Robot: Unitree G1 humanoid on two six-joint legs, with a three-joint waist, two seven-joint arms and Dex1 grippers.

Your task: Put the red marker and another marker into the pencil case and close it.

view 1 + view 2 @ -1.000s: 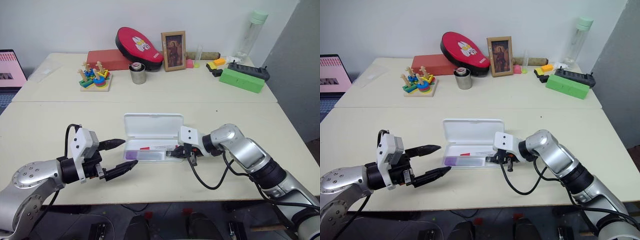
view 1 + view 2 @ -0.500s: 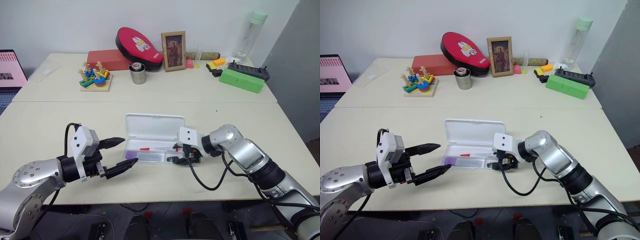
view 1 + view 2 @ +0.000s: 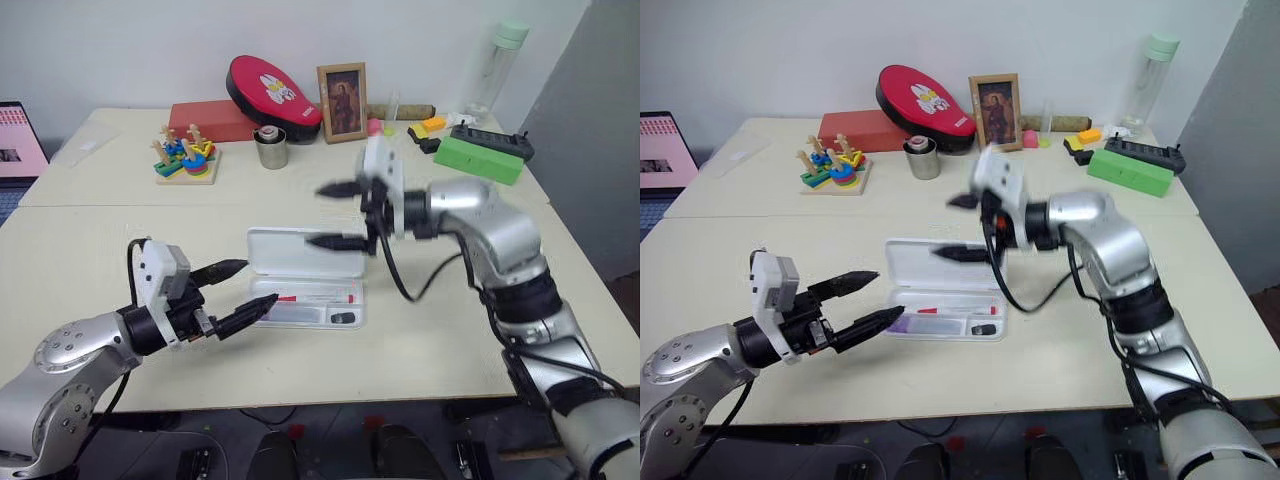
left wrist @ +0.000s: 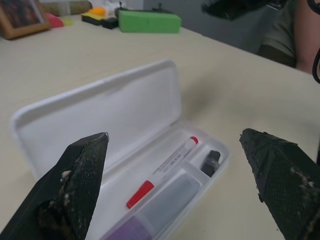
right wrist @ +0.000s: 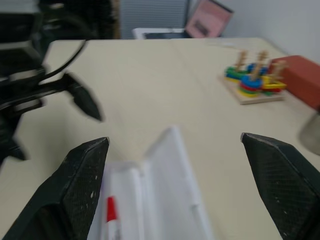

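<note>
The pencil case [image 3: 306, 277] lies open on the pale desk [image 3: 450, 330], the red marker [image 4: 163, 171] and what seems a purple-capped marker [image 4: 150, 216] inside. The left hand [image 3: 236, 290] and right hand [image 3: 332, 215] gape empty; clutter lines the white wall.

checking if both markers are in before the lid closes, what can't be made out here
- Purple-capped marker: left wrist view, cap cut off by the picture's edge.
- Small black piece in the pencil case: too small to identify.
- Red marker: right wrist view, blurred and cut off by the edge.
</note>
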